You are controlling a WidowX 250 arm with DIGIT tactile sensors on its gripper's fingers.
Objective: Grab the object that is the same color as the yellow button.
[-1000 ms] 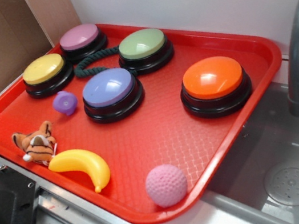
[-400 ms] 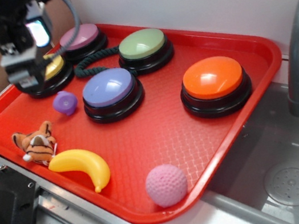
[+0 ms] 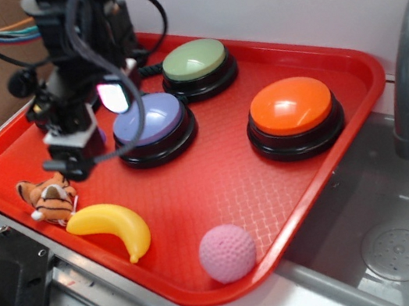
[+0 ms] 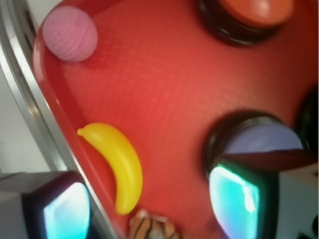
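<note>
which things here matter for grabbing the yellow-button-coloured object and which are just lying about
In the job: banana, gripper with its jaws apart. The yellow button is hidden behind the arm.

Lying about: plush tiger, pink ball, purple button, green button, orange button, all on the red tray.

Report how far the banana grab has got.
Done: the arm is over the tray, with the hand near the purple button. In hand: lining up; the wrist view shows the banana lying free between the two fingers, nothing gripped. Left: descend, shut on the banana and lift. The yellow button is hidden behind the arm.
</note>
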